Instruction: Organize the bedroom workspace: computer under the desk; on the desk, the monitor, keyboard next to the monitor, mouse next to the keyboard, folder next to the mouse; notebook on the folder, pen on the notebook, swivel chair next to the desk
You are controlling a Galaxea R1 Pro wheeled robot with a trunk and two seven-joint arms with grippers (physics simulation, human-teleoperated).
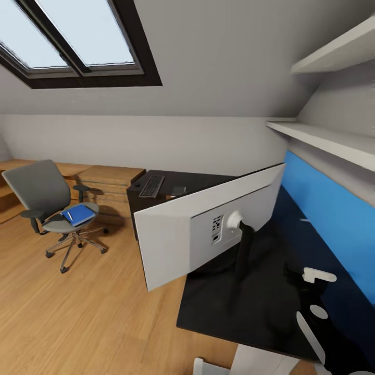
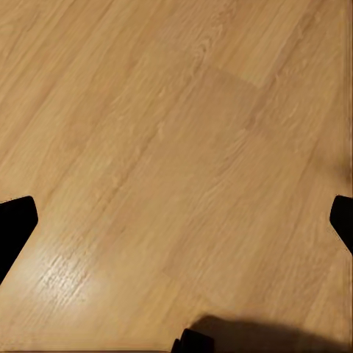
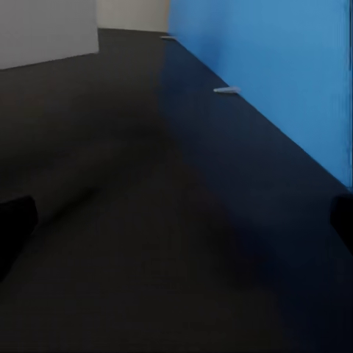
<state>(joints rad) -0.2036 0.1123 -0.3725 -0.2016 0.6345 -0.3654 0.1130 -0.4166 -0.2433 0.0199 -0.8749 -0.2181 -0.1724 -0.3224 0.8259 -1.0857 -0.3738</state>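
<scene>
- Overhead, a black-framed skylight sits in the sloped grey-white ceiling, and light wood floor spreads below it.
- On the glossy black desk stands the monitor, its light grey-white back toward the head camera and its black curved stand resting on the top.
- Farther along the desk, on its far leg, lies the keyboard; a small dark item lies near it on the side toward the monitor, too small to identify.
- Out on the floor, well apart from the desk, stands the swivel chair on its chrome base.
- The blue folder lies on the chair's seat, with something dark and a thin light stick on top of it, too small to make out clearly.
- A blue wall panel runs along the back of the desk, under white shelves.
- Behind the chair, a light wooden drawer unit stands against the wall, beside the end of the desk.
- In the left wrist view, the left gripper hangs over bare wood floor, its dark fingertips set wide at the two edges with nothing between them.
- In the right wrist view, the right gripper hovers over the black desk top near the blue panel, fingertips likewise spread wide and holding nothing.
</scene>
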